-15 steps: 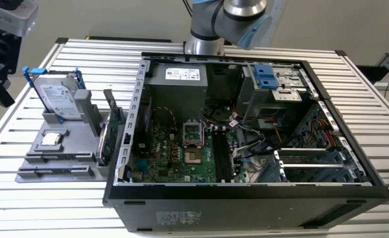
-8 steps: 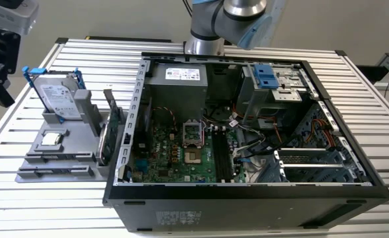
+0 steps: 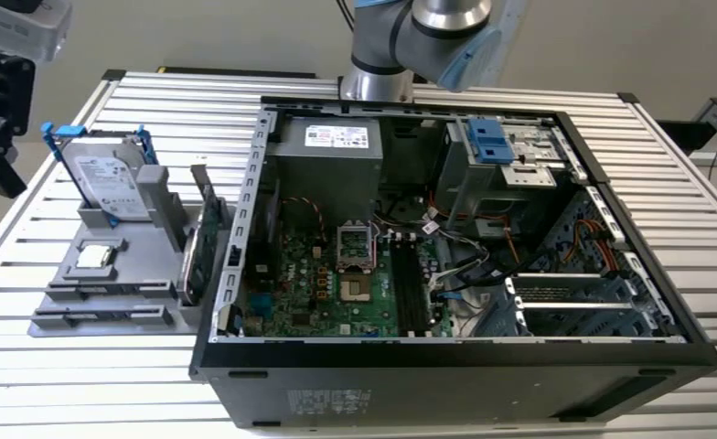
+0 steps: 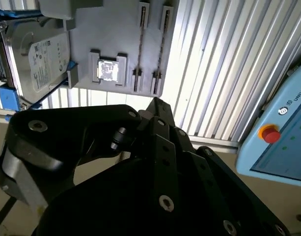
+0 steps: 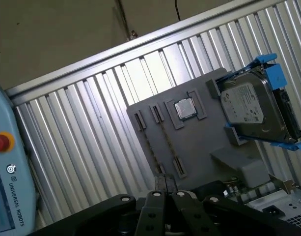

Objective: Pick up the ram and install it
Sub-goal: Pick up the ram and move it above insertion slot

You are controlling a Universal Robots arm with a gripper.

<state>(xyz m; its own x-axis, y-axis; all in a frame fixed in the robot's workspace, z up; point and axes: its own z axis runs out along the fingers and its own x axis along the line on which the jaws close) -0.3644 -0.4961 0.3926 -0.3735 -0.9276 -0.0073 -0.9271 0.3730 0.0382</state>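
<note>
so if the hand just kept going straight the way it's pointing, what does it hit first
Most likely the grey holder plate, at its narrow slots: in the first wrist view the hand lines up with them. Depth is unclear, so that's a guess.

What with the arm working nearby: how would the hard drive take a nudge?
The hard drive stands on edge in the gray holder, so a push might tip it rather than slide it. Its metal casing suggests stiff and fairly heavy for its size. Its blue bracket looks plastic and may flex.
</note>
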